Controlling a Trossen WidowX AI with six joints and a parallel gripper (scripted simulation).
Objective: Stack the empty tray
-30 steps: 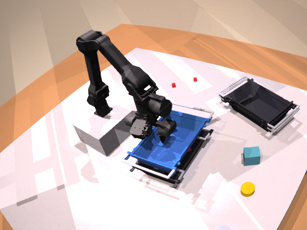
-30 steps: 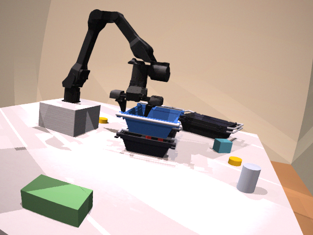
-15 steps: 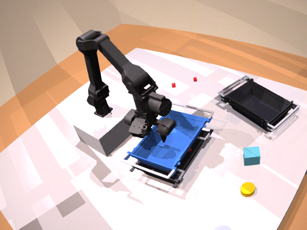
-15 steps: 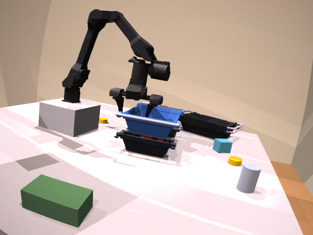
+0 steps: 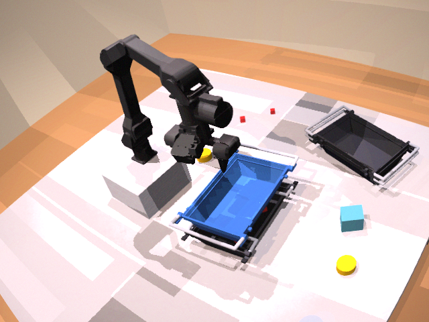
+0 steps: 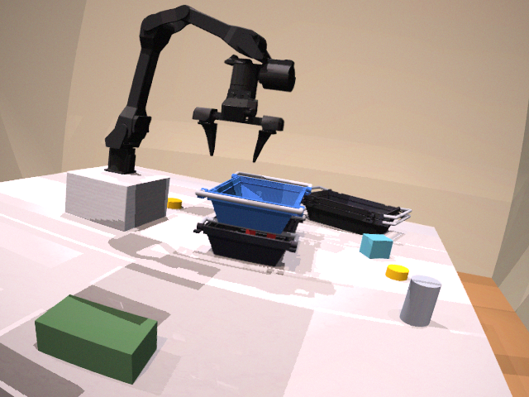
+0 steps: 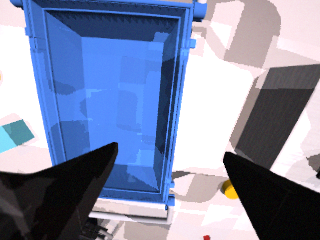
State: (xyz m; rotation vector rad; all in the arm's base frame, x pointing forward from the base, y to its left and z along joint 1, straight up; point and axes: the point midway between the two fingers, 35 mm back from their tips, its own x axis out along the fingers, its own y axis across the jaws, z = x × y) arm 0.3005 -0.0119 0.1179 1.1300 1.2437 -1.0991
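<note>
The loaded black tray (image 5: pixel 259 225) (image 6: pixel 243 247) stands on the table with red blocks (image 6: pixel 250 231) (image 5: pixel 265 209) inside. The empty blue tray (image 5: pixel 238 200) (image 6: pixel 247 215) (image 7: pixel 115 100) sits above it and looks level, with a gap over the load. Parts of the loaded tray's grey wire bars show between the trays; the blue tray hides the rest. The blue tray's own bars lie out at its ends. My gripper (image 6: pixel 233 158) (image 7: pixel 171 149) is open and empty, its fingertips well above the blue tray, with one finger over the tray and the other beyond its long side.
A second black tray (image 5: pixel 363 145) (image 6: pixel 345 215) stands behind to the right. A teal block (image 5: pixel 351 218), a yellow disc (image 5: pixel 346 265) and a grey cylinder (image 6: pixel 421 301) stand right. A green block (image 6: pixel 93 337) is in front. Another yellow disc (image 6: pixel 173 203) lies near the arm's pedestal (image 6: pixel 115 198).
</note>
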